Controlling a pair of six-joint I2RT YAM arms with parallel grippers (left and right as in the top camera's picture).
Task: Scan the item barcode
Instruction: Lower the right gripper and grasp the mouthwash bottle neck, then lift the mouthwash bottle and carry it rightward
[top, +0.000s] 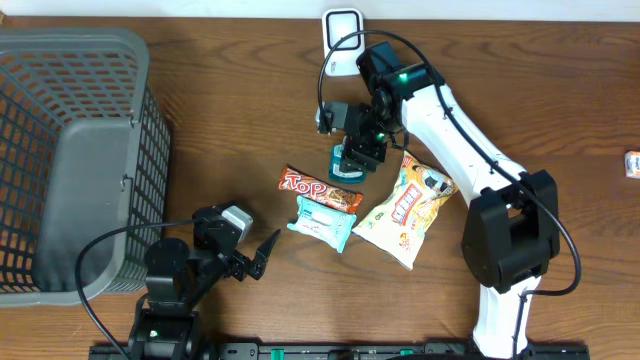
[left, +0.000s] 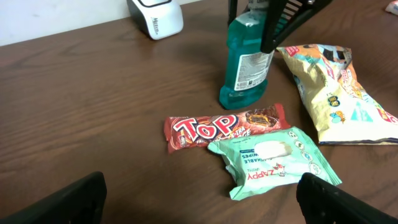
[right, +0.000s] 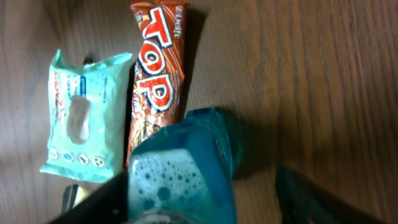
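A teal mouthwash bottle (top: 345, 165) (left: 249, 62) stands upright in the middle of the table. My right gripper (top: 358, 150) (right: 199, 208) reaches down over it, jaws either side of the bottle (right: 180, 168). The left finger (right: 93, 202) lies against the bottle's side; bare wood shows between the bottle and the right finger (right: 311, 199). The white barcode scanner (top: 342, 35) (left: 155, 18) stands at the table's far edge behind the bottle. My left gripper (top: 255, 258) (left: 199, 208) hovers open and holds nothing near the front edge, just short of the wipes.
A red Top chocolate bar (top: 320, 188) (left: 224, 127) (right: 158, 74), a green wipes pack (top: 322, 222) (left: 273, 158) (right: 84, 115) and a yellow snack bag (top: 408, 205) (left: 336, 93) lie by the bottle. A grey basket (top: 70, 160) fills the left side. A small object (top: 632, 163) sits at the right edge.
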